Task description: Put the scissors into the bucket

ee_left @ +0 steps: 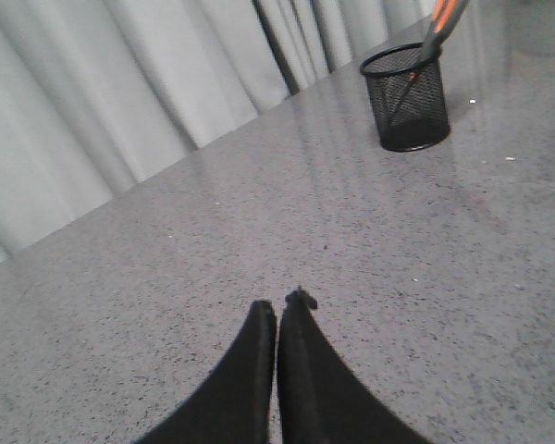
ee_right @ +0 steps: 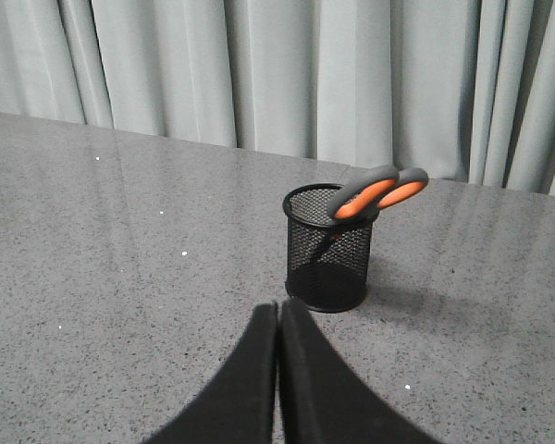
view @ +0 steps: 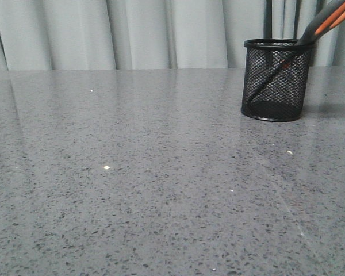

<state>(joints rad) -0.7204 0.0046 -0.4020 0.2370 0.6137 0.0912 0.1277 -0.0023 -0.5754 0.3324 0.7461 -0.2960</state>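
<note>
Scissors lean blades-down inside bucket, upper right of front view; grey table, curtain behind. Left gripper, right gripper clenched, empty.

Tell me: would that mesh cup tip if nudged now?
Probably yes. The bucket looks light, being open wire mesh, and the scissors lean on its rim with the handles overhanging one side, so a push from the opposite side may topple it. It might also slide, since the table looks glossy.

Left gripper and right gripper each have both fingers pressed together, holding nothing, hanging above the table.
</note>
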